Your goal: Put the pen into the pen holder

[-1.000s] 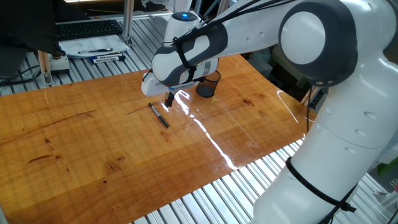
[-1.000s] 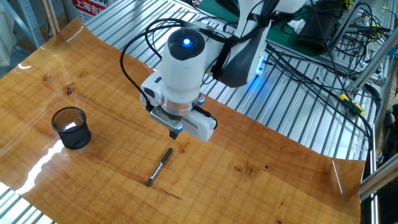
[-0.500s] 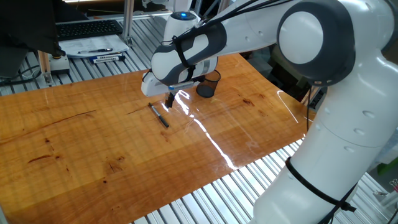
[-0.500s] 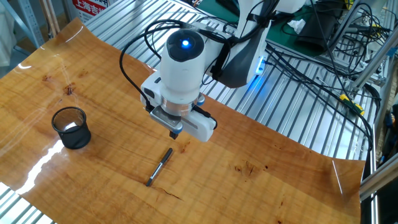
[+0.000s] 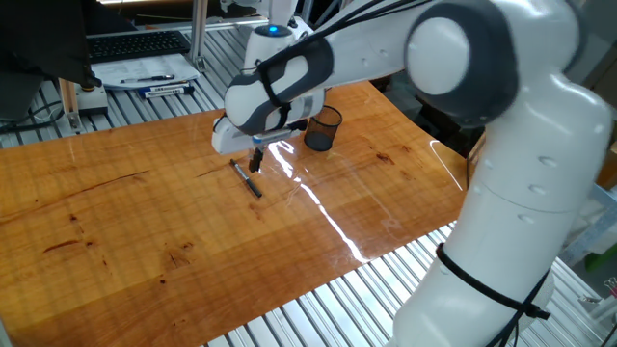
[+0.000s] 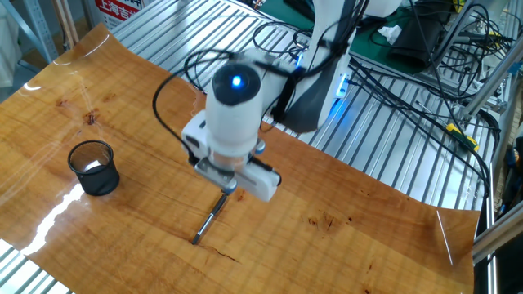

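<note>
The pen [image 5: 247, 179] is thin and black and lies flat on the wooden table; it also shows in the other fixed view [image 6: 208, 222]. The pen holder [image 5: 323, 128], a small black mesh cup, stands upright behind and to the right of the pen, and at the left in the other fixed view [image 6: 95, 167]. My gripper [image 5: 255, 159] hangs just above the pen's near end, pointing down. Its fingers look pressed together and empty. In the other fixed view the gripper [image 6: 226, 186] is motion-blurred, right over the pen's upper end.
The wooden table top [image 5: 145, 231] lies on a ribbed metal bench. Markers and papers [image 5: 154, 85] lie behind the table. Cables [image 6: 425, 98] run across the bench at the far side. My arm's large white links [image 5: 501, 193] stand at the table's right edge.
My gripper has moved down and toward the pen, to just over its near end. The pen and the cup have not moved.
</note>
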